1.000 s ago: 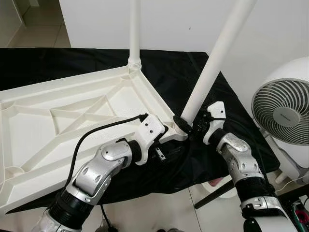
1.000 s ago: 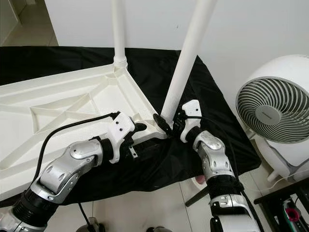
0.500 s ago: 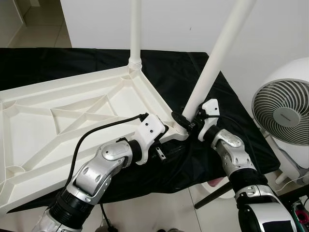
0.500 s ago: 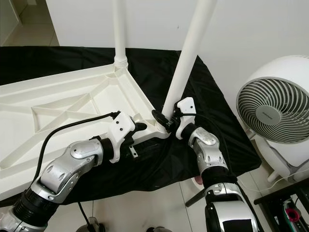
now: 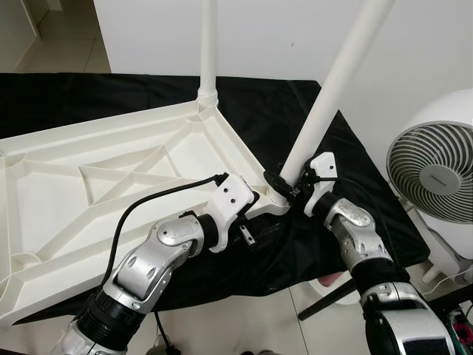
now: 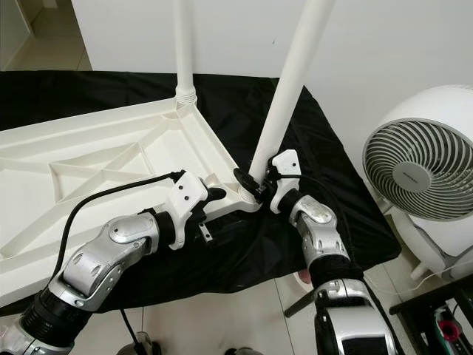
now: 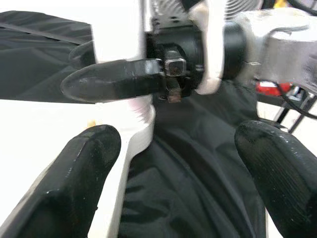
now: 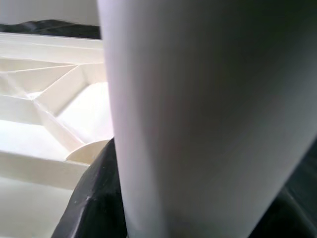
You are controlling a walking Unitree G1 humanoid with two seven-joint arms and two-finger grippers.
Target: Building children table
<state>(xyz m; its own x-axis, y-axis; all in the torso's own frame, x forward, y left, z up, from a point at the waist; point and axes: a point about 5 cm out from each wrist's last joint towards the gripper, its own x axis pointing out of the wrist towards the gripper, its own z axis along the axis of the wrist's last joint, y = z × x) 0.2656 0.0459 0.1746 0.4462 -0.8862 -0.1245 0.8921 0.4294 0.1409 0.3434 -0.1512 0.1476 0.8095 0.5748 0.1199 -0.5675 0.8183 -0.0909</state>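
One black cloth, spread over the worktop and hanging off its near edge. One white plastic tabletop, laid upside down on the cloth, ribbed underside up, one corner toward the robot's right. One white electric fan, standing on the floor to the right of the worktop, well apart from the tabletop. One white leg, upright, seated in the far corner socket of the tabletop. One white leg, tilted, leaning up and to the right, its lower end at the near right corner socket; whether it was fully seated could not be told. One right hand, at the foot of the tilted leg, its black fingers pressed around the leg just above the socket; in the right wrist view the leg stood close before the camera with a dark finger beside it. One left hand, at the tabletop's near edge just beside the same corner; in the left wrist view its two black fingers were spread wide, the tabletop rim lying by one of them and cloth showing between; whether either pad touched the rim could not be told. One black cable, arching along the left forearm.
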